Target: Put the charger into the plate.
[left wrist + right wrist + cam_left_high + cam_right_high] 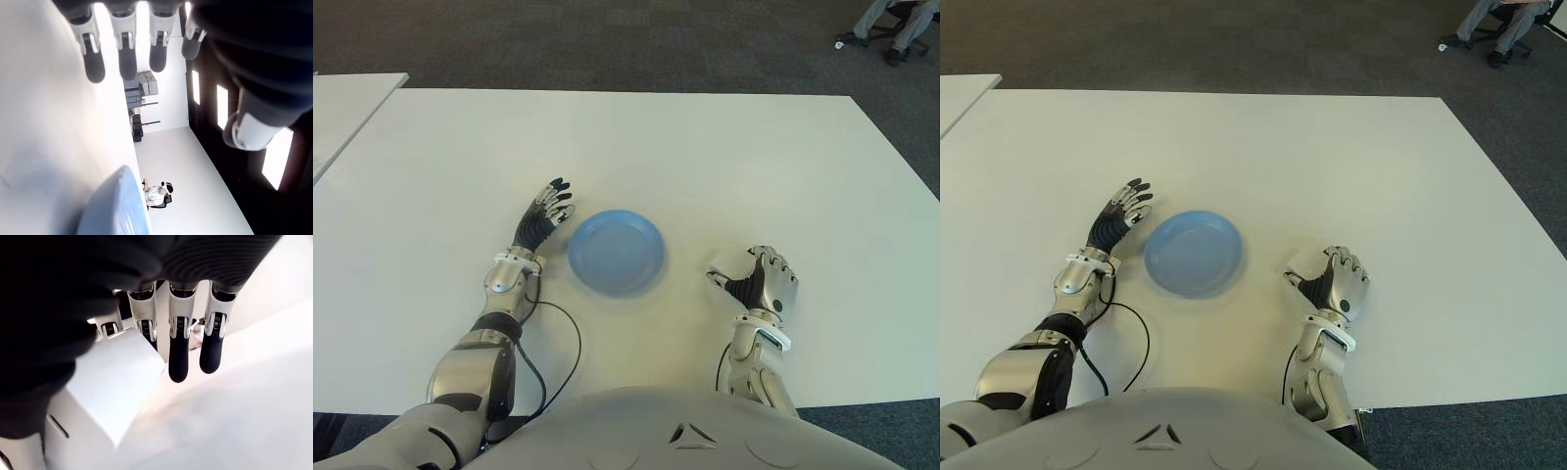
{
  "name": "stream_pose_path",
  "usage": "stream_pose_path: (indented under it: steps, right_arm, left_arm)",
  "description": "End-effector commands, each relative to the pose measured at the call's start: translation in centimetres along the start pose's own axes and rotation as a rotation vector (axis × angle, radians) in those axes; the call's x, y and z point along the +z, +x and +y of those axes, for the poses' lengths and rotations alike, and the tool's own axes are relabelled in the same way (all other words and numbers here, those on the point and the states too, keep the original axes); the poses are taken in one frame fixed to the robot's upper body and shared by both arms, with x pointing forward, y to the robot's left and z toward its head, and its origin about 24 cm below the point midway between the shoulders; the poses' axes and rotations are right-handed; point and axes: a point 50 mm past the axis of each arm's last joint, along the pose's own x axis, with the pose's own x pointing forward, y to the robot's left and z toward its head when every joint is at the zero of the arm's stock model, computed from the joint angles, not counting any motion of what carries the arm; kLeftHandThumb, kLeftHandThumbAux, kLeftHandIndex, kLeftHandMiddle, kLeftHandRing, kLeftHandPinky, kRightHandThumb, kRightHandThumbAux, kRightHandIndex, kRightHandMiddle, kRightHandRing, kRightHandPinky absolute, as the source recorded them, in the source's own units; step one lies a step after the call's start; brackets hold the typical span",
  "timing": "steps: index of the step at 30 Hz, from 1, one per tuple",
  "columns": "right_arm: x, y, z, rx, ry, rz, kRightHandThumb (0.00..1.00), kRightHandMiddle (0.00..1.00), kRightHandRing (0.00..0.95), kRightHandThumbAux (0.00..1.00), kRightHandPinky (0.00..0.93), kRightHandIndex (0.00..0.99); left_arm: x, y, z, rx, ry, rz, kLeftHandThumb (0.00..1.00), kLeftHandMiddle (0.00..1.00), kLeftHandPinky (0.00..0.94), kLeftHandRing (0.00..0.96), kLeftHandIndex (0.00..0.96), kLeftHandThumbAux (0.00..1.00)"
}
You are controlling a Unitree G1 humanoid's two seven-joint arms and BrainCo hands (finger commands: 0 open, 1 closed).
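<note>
1. The left hand (544, 217) shows at the plate's 9 o'clock side, just beside its rim, fingers (128, 49) stretched out and apart, holding nothing.
2. The blue plate (616, 251) sits on the white worktop (705, 157) in front of the robot, between the two hands, and has nothing in it.
3. The charger (110, 387), a white block, is in the right hand (759, 279), at about 3 o'clock from the plate and apart from it. In the right wrist view the block sits against the palm with the thumb on one side and the fingers (178, 352) reaching down past its other side; the hand is clamped on it. From the head views only a white corner of it shows at the hand's inner edge.
4. Whether the charger touches the worktop cannot be told.
5. At 1 o'clock, far off past the worktop's far corner, a person's legs (891, 24) and a chair base stand on the dark carpet (607, 44).
</note>
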Motion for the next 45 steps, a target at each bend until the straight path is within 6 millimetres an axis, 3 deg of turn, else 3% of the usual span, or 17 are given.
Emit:
stream_pose_path:
  steps: [1,9,15,23,36,45]
  right_arm:
    - [2.9,0.9,-2.1,-0.068,0.068,-0.088,0.747,0.866,0.863,0.708,0.868,0.441]
    - [7.1,1.0,-3.8,-0.126,0.165,-0.238,0.748,0.873,0.870,0.708,0.876,0.441]
    - [9.0,1.0,-3.8,-0.133,0.186,-0.307,0.748,0.876,0.874,0.708,0.879,0.441]
    - [12.2,0.9,-3.8,-0.114,0.222,-0.406,0.749,0.874,0.874,0.709,0.881,0.441]
    - [14.5,0.4,-2.6,-0.075,0.282,-0.512,0.751,0.879,0.880,0.708,0.886,0.441]
    - [15.0,0.4,-2.0,-0.029,0.304,-0.528,0.751,0.880,0.883,0.708,0.888,0.442]
  left_arm:
    - [-3.0,-2.6,-1.4,0.003,-0.055,0.147,0.136,0.134,0.223,0.168,0.044,0.563]
    - [-3.1,-2.6,-1.3,0.012,-0.047,0.163,0.139,0.144,0.238,0.180,0.050,0.548]
    - [-3.1,-2.5,-1.3,0.016,-0.048,0.171,0.141,0.155,0.248,0.191,0.065,0.550]
    - [-3.5,-2.3,-1.2,0.086,-0.100,0.204,0.108,0.145,0.183,0.161,0.073,0.554]
    - [-3.8,-2.0,-1.4,0.268,-0.232,0.234,0.056,0.088,0.122,0.095,0.037,0.615]
    - [-3.8,-2.0,-1.5,0.298,-0.241,0.232,0.034,0.073,0.107,0.078,0.030,0.612]
